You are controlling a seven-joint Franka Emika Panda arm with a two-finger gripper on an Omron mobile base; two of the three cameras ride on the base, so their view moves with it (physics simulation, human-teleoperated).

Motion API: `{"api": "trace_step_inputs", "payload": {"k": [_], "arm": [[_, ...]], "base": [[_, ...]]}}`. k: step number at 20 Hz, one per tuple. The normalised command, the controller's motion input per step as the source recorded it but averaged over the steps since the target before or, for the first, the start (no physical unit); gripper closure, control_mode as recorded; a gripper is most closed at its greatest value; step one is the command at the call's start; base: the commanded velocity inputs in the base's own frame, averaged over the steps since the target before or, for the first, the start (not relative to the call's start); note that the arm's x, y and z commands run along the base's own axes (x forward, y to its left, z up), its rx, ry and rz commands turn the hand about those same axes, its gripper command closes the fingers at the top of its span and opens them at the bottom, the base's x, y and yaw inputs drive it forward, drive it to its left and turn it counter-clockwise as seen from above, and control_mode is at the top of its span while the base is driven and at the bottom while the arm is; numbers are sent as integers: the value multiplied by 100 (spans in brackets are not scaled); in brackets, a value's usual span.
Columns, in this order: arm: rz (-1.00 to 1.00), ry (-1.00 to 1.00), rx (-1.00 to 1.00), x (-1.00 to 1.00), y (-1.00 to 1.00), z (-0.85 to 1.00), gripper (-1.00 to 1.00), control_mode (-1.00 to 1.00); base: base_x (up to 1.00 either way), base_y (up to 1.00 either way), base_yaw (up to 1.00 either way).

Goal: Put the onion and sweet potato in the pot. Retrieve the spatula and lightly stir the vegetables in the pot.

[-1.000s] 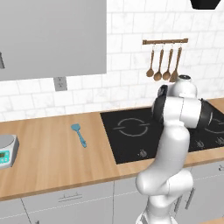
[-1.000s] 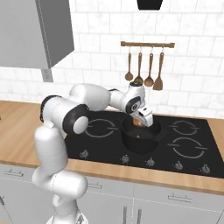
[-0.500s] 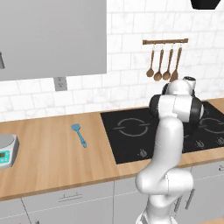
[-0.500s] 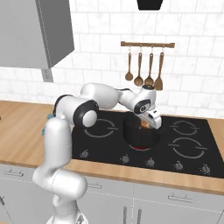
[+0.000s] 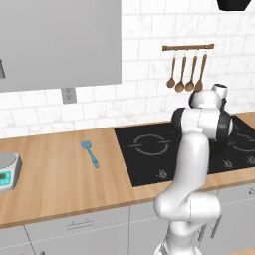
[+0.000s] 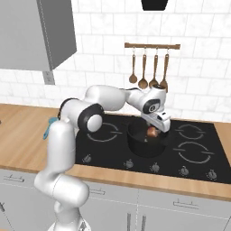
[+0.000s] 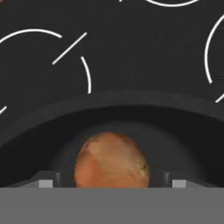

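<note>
the gripper (image 6: 154, 132) hangs over the pot (image 6: 143, 144) at frame centre, fingers open above a reddish-brown vegetable (image 7: 111, 161); the spatula (image 5: 90, 153) lies on the surface, left of centre.

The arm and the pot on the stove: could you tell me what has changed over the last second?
The gripper has stayed at about the same height above the pot and shifted a little to the right in the right base view, with a reddish-brown vegetable below its open fingers in the pot. The pot has moved slightly. The spatula lies where it was on the wooden counter.
</note>
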Motion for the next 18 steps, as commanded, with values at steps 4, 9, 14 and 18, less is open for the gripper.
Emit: {"api": "trace_step_inputs", "payload": {"k": [4, 9, 14, 18], "arm": [[0, 0, 0, -27, 12, 7, -100, -100], [0, -16, -1, -77, 68, 71, -100, -100], [1, -30, -13, -84, 100, 82, -100, -100], [4, -21, -17, -74, 100, 73, -100, -100]], "base": [[0, 0, 0], [0, 0, 0], [0, 0, 0], [0, 0, 0]]}}
